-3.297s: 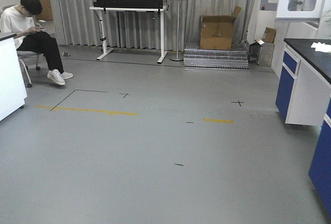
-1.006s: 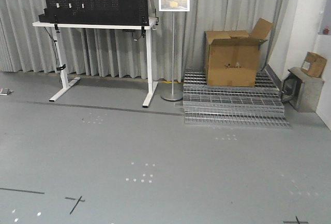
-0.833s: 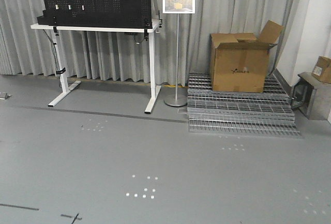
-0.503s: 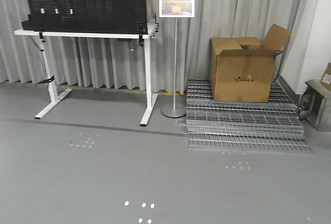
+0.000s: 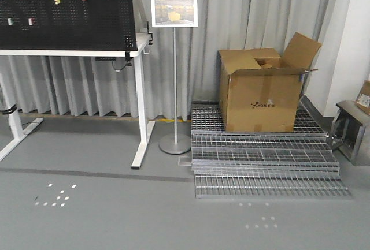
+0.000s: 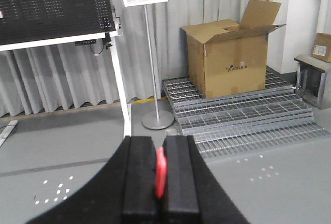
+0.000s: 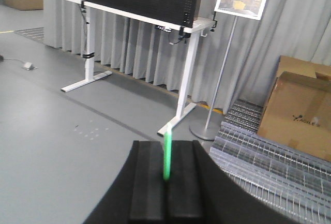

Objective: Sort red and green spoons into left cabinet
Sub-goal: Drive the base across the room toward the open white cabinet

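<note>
A red spoon [image 6: 160, 175] and a green spoon [image 7: 167, 157] show between black jaws; left of the brown box [image 5: 260, 94] stands a black perforated pegboard [image 5: 63, 22] before pleated grey curtains [image 5: 243, 7].

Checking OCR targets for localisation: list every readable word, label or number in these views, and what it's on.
"AGILEX", with a small logo: printed on the front of the cardboard box.
Sign on the floor stand: shows a picture; any text is too blurred to read.
Small box at the far right: its label is too small to read.
Pegboard, red spoon, green spoon: no text visible.
</note>
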